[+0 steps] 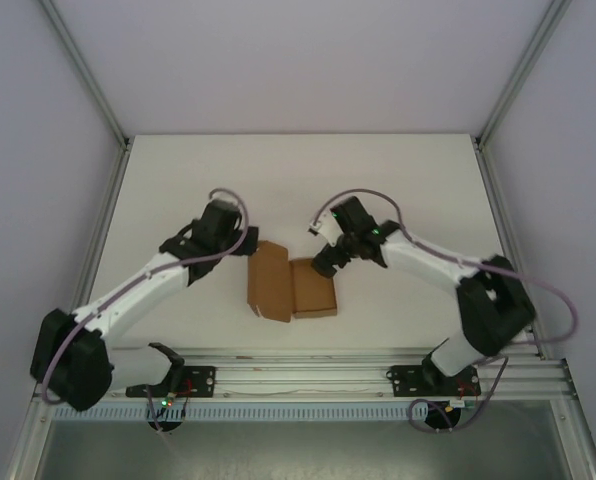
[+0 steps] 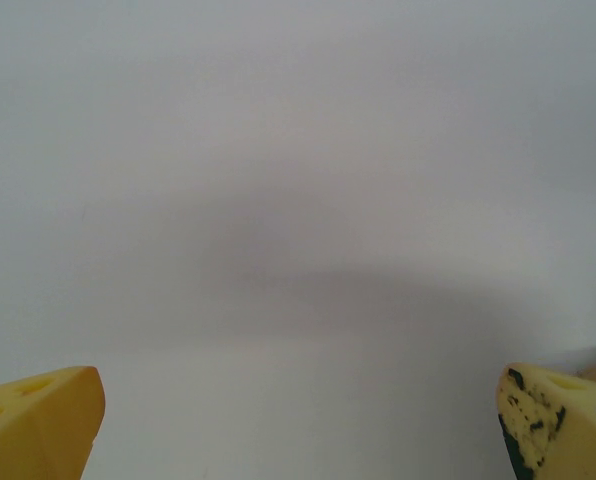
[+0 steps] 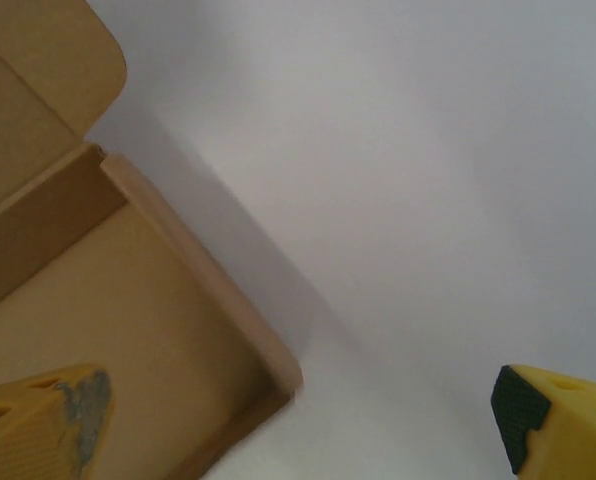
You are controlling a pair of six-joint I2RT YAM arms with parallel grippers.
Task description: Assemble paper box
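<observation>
The brown paper box (image 1: 290, 286) lies in the middle of the table, its tray part on the right and its lid flap folded out flat to the left. My left gripper (image 1: 244, 245) hovers by the lid's far left corner. In the left wrist view the left gripper (image 2: 298, 425) is open, with bare table between its yellow fingertips (image 2: 43, 420). My right gripper (image 1: 327, 264) sits over the tray's far right corner. In the right wrist view the right gripper (image 3: 303, 425) is open. One fingertip (image 3: 63, 420) is above the paper box (image 3: 128, 330), the other is over the table.
The white table (image 1: 178, 190) is enclosed by pale walls with metal frame posts (image 1: 88, 75). An aluminium rail (image 1: 308, 375) carrying both arm bases runs along the near edge. Purple cables loop off both wrists.
</observation>
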